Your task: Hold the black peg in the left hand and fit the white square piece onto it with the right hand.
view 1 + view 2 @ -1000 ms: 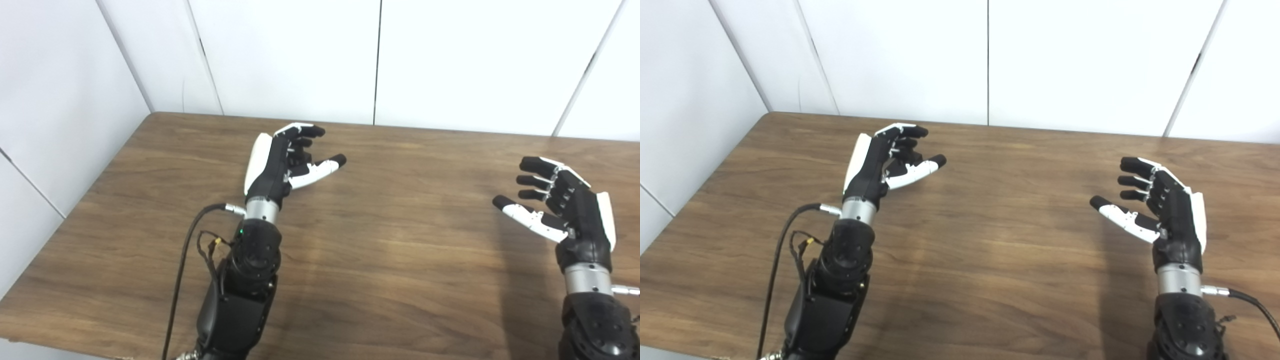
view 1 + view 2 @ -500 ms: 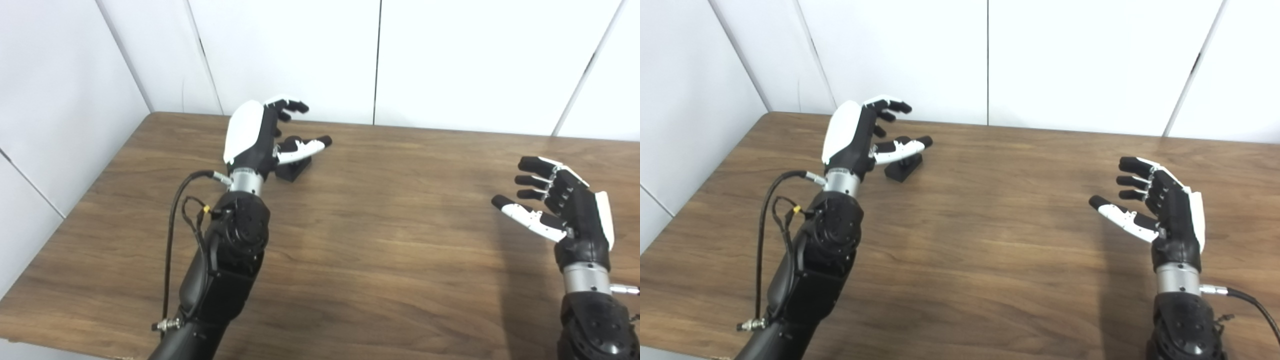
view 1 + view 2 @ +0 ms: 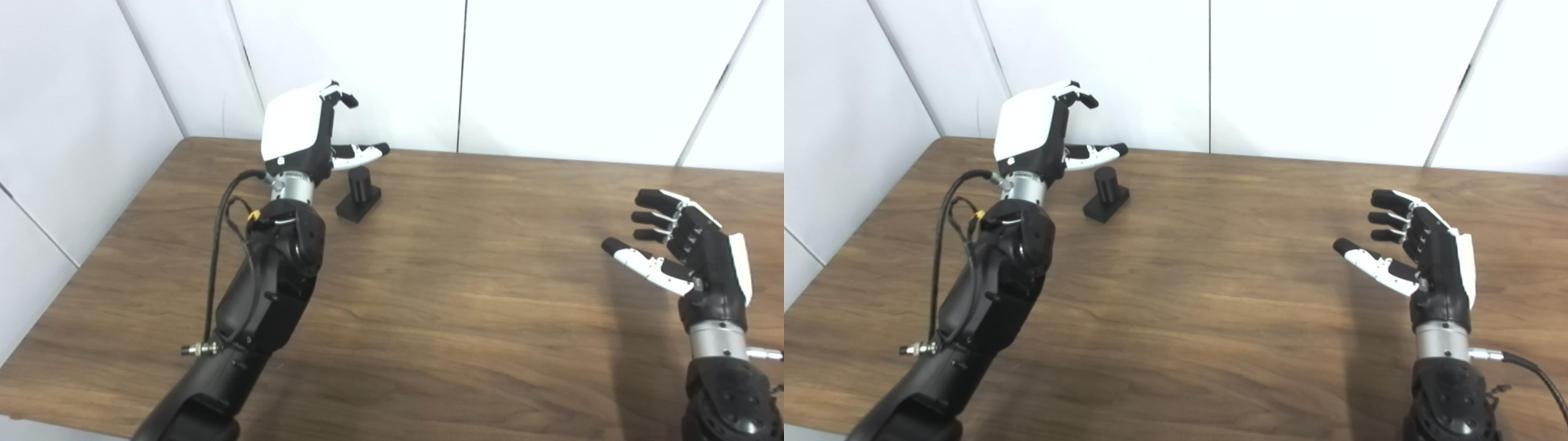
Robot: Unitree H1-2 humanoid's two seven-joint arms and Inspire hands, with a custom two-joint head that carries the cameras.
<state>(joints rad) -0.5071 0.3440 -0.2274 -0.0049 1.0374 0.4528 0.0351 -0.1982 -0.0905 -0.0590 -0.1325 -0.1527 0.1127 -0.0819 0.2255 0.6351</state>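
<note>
The black peg (image 3: 361, 191), a short cylinder on a square black base, stands upright on the wooden table (image 3: 465, 275) at the far left. My left hand (image 3: 306, 131) is open, raised above and just left of the peg, its thumb reaching out over the peg's top without touching it. My right hand (image 3: 689, 248) is open and empty, palm toward the middle, hovering over the table's right side. The peg also shows in the right eye view (image 3: 1107, 194). No white square piece is in view.
White wall panels (image 3: 551, 73) stand right behind the table's far edge and along its left side. A black cable (image 3: 217, 257) loops off my left forearm.
My left arm has reached forward and up toward the far left, uncovering the black peg it first hid. The hand now sits above the peg. My right hand has stayed in place.
</note>
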